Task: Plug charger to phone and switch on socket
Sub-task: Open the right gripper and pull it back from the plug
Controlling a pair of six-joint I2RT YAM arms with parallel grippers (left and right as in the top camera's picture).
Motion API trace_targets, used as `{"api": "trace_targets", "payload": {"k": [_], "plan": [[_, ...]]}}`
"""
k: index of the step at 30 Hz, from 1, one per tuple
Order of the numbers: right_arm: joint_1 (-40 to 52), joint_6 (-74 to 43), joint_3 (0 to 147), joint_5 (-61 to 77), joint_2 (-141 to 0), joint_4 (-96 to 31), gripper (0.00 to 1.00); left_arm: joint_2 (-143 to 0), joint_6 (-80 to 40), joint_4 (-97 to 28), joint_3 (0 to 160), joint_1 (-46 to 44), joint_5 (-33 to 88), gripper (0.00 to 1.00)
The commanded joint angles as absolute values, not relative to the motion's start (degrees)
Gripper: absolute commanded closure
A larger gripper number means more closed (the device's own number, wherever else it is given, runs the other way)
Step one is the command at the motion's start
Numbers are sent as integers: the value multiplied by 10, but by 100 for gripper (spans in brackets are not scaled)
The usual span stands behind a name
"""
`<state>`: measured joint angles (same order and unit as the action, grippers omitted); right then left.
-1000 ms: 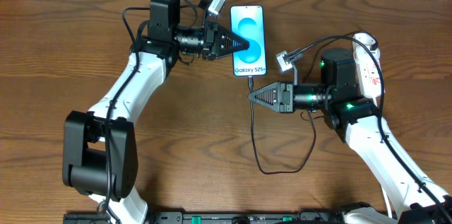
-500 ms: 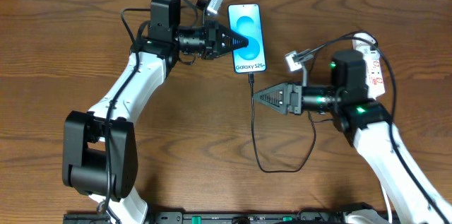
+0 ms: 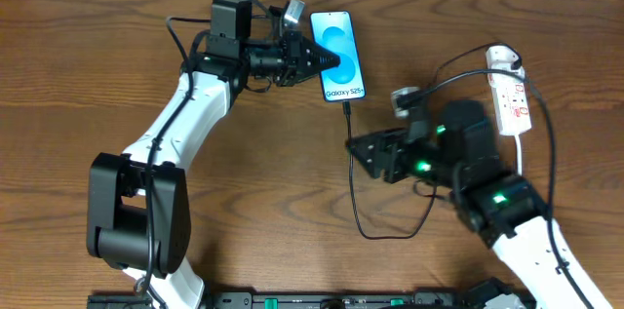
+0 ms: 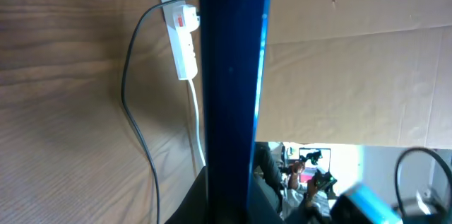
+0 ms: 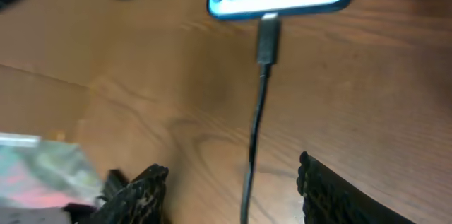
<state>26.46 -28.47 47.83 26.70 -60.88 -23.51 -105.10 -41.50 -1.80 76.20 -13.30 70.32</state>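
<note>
Hard to make out: the left gripper's (image 3: pixel 329 58) tip is lost against the phone (image 3: pixel 338 43); contact cannot be told.
Cut off: only the phone's bottom edge is seen by the right wrist.
Writing: "Galaxy S25+" is read on the screen; the socket's (image 3: pixel 512 99) red marks are illegible.
Left gripper: closed, over the phone's left half.
Right gripper (image 3: pixel 363 150): held open, nothing gripped; the charger (image 5: pixel 267 40) passes untouched between the fingers (image 5: pixel 138 196).
Charger: plugged into the phone's bottom edge.

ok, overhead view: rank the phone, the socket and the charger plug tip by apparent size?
1. phone: the largest, clearly the widest.
2. socket: about as long as the phone, but much narrower.
3. charger plug tip: the smallest, a sliver at the phone's bottom edge.
</note>
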Motion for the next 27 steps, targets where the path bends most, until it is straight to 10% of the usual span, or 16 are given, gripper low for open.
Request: {"api": "trace_targets", "payload": {"k": [1, 11, 27], "plan": [[311, -314, 479, 105, -612, -238, 44, -1039, -405, -15, 769, -148, 713, 93], [348, -340, 479, -1, -639, -234, 54, -1039, -405, -15, 769, -170, 727, 93], [349, -359, 479, 7, -672, -165, 99, -1039, -380, -41, 769, -190, 766, 93]]}}
